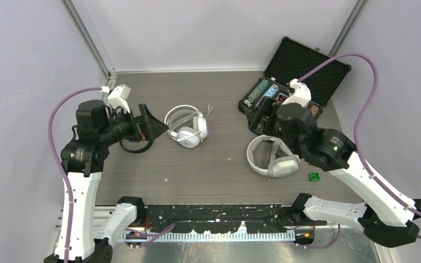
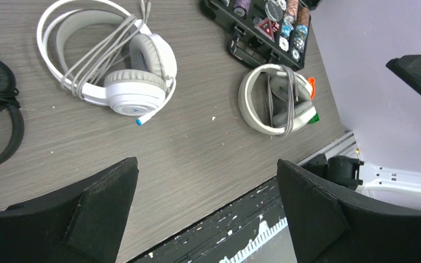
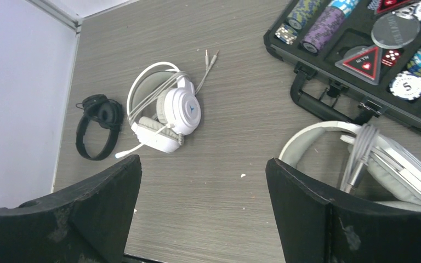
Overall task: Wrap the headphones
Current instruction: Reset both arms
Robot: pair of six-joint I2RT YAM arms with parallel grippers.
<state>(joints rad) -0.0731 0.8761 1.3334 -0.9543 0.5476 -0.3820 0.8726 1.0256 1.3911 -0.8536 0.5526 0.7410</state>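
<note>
Three headsets were laid out on the grey wood-grain table (image 1: 214, 175). The first white headset (image 1: 186, 127) was placed left of centre. Its grey cable was looped in a bundle through the headband, and its twin plugs (image 3: 211, 56) lay on the table beyond it. Its microphone boom (image 2: 154, 112) ended in a blue tip. A blue triangular emblem was printed on one ear cup, but no brand name could be read.

The second white headset (image 1: 271, 156) was placed right of centre, just in front of the open poker chip case (image 1: 301, 66), with its cable wound across both cups. A small green object (image 1: 314, 176) lay just beside it. The black headset (image 3: 96, 126) was set near the left wall, well apart from the second white one.

Inside the case, a red triangular marker (image 3: 367, 59) was lettered "ALL IN", and several chips (image 3: 408, 85) were marked with an "S".

The left gripper (image 2: 205, 164) was held above the table near the black headset, with its jaws spread wide and nothing between them. The right gripper (image 3: 203, 161) was held over the second white headset, its jaws likewise spread wide and nothing pinched.
</note>
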